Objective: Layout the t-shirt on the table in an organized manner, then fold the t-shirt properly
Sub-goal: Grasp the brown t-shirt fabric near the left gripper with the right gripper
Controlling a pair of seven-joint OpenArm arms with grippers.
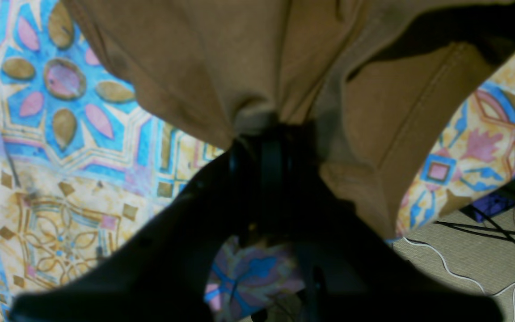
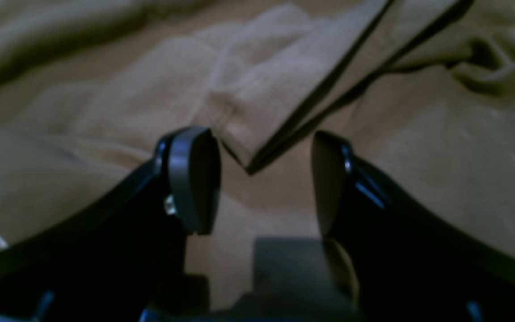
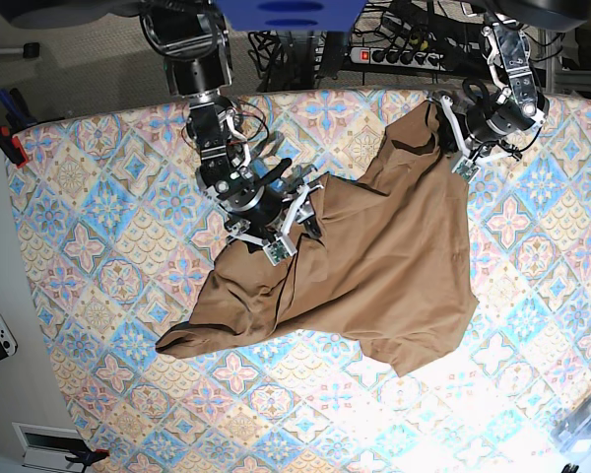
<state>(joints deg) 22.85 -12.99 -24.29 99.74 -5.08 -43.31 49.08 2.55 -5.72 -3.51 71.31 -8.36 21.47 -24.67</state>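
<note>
The table (image 3: 89,177), covered by a cloth of blue, pink and cream tile pattern, is seen to carry the tan-brown t-shirt (image 3: 384,266), which lies crumpled and unspread across the middle, its long axis running on a slant from a bunched end low at the base view's left to a raised corner high at its right. That raised corner is held by the left gripper (image 1: 262,134), whose jaws are closed tight on a pinch of the cloth, so that the fabric fans away from the fingers and hangs above the table. The right gripper (image 2: 264,179) is set low over the shirt's other upper edge, jaws standing wide apart with nothing held; a folded, hemmed corner of the shirt (image 2: 248,156) is seen just ahead of the fingertips, pointing into the gap between them but not yet within it. The right arm is judged the nearer to that free corner, and a short advance followed by closing would be called for before the shirt can be drawn out flat
</note>
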